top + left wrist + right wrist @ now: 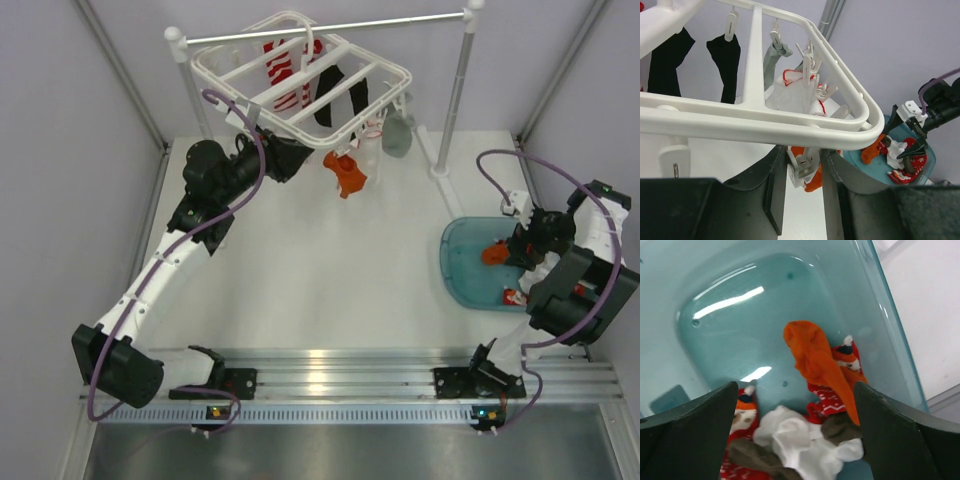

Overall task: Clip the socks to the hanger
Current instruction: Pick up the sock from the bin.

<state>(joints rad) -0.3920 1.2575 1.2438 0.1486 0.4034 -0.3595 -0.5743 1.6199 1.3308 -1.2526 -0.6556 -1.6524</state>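
Note:
The white hanger (pixel 330 70) hangs from the rail with black (pixel 338 92), red-and-white striped (pixel 285 75), grey (pixel 398 135) and orange socks (pixel 345 172) clipped to it. In the left wrist view my left gripper (pixel 802 160) sits just under the hanger's front bar (pixel 765 122), shut on a white clip (pixel 804 170) with the orange sock (pixel 812 186) hanging behind it. My right gripper (pixel 795 395) stands open over loose socks in the teal tub (pixel 740 315): an orange sock (pixel 815 355), a white one (pixel 795 435), a brown one (pixel 840 427) and red patterned ones.
The silver rail (pixel 330 28) rests on two white posts at the back; the right post (pixel 455 100) stands just behind the tub (pixel 462 270). Grey walls close in both sides. A metal rail (pixel 350 375) carrying the arm bases runs along the near edge.

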